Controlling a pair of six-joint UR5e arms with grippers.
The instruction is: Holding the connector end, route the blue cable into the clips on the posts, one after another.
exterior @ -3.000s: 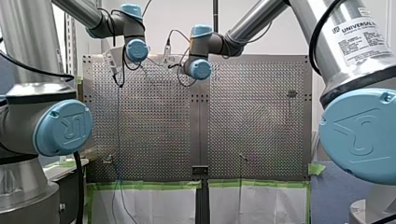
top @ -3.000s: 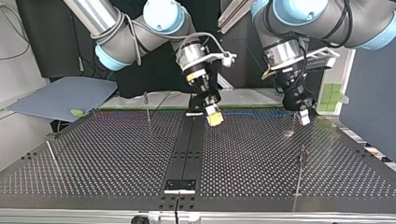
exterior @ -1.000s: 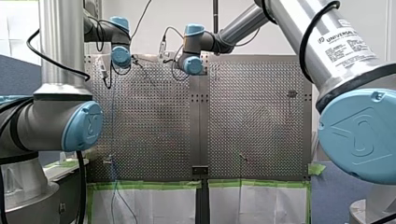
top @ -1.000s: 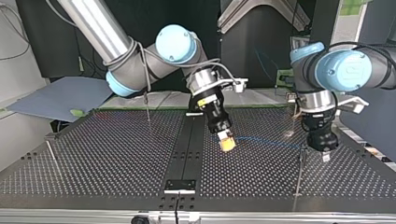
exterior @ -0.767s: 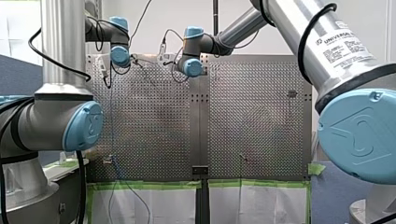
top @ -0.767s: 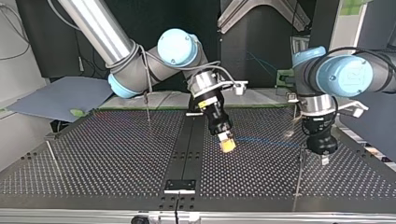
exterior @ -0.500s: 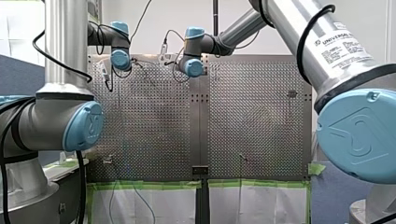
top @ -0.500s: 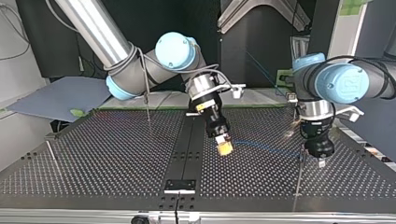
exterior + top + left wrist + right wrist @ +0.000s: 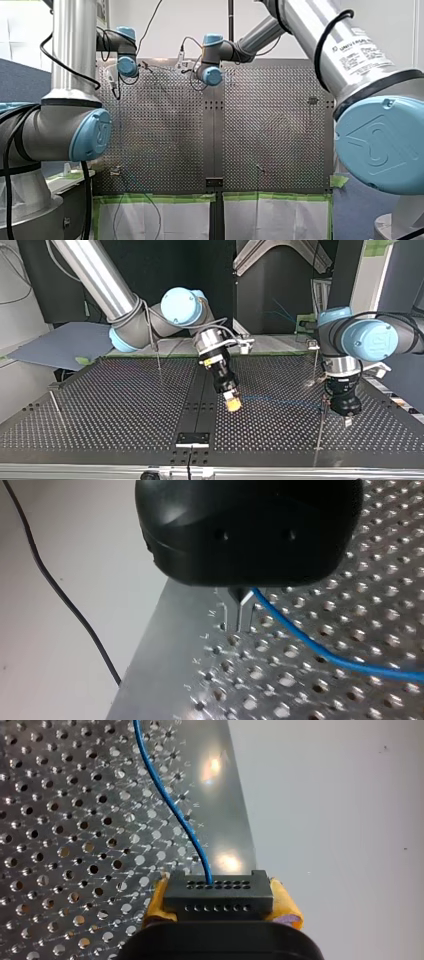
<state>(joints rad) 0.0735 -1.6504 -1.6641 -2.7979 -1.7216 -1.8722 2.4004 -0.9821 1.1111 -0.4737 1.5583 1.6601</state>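
The blue cable (image 9: pixel 176 815) ran from the black connector (image 9: pixel 218 895), clamped between my right gripper's (image 9: pixel 231 403) yellow pads, which had shifted toward the top view's left. My left gripper (image 9: pixel 239 615) pinched the cable beside a post (image 9: pixel 320 432).

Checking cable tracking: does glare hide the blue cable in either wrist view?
Right wrist view: two glare spots on the smooth table strip lie beside the blue cable, not over it. Left wrist view: no glare over it; my left gripper covers part of it.
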